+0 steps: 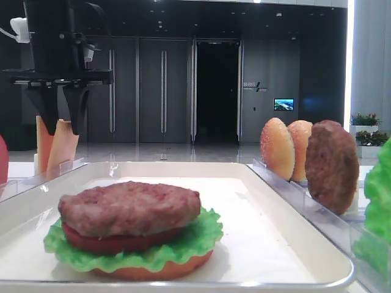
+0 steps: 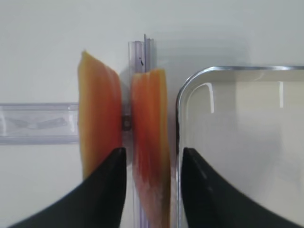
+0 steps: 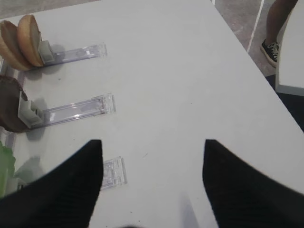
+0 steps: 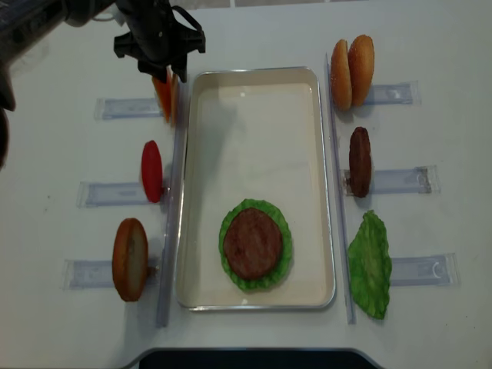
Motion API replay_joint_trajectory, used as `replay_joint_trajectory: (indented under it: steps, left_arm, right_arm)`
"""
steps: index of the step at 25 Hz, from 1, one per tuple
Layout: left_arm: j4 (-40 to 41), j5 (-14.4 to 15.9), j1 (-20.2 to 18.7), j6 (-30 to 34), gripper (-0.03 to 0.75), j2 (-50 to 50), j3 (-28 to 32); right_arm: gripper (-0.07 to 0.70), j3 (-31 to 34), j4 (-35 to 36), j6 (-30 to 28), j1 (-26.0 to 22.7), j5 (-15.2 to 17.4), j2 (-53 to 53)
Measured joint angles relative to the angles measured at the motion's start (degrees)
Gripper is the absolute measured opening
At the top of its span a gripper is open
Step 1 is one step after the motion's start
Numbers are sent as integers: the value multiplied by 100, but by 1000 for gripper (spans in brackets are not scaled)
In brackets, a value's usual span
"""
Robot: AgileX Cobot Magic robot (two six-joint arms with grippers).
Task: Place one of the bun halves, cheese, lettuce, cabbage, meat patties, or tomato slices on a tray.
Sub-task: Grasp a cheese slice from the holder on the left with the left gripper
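Observation:
Two cheese slices stand upright in a clear rack beside the tray (image 2: 180, 104). My left gripper (image 2: 154, 154) straddles the slice nearer the tray (image 2: 149, 123). One finger sits between the two slices and the other over the tray rim, with a thin gap on each side. The twin slice (image 2: 97, 118) stands just outside. From above, the left gripper (image 4: 165, 73) hangs over the cheese (image 4: 163, 100) at the tray's far left corner. On the white tray (image 4: 254, 84) lies a meat patty (image 4: 254, 244) on lettuce. My right gripper (image 3: 152, 147) is open over bare table. Cabbage is out of view.
Left of the tray, racks hold a tomato slice (image 4: 151, 171) and a bun half (image 4: 129, 259). On the right stand two bun halves (image 4: 352, 71), a patty (image 4: 359, 161) and a lettuce leaf (image 4: 370, 264). A clear rack end (image 3: 114, 172) lies by the right gripper.

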Motion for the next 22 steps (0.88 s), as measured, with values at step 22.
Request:
replay_joint_trajectory:
  steps: [22]
  left_arm:
    - [259,449,0,-11,36,6,0]
  right_arm:
    - [461,0,0,0,0,0,0]
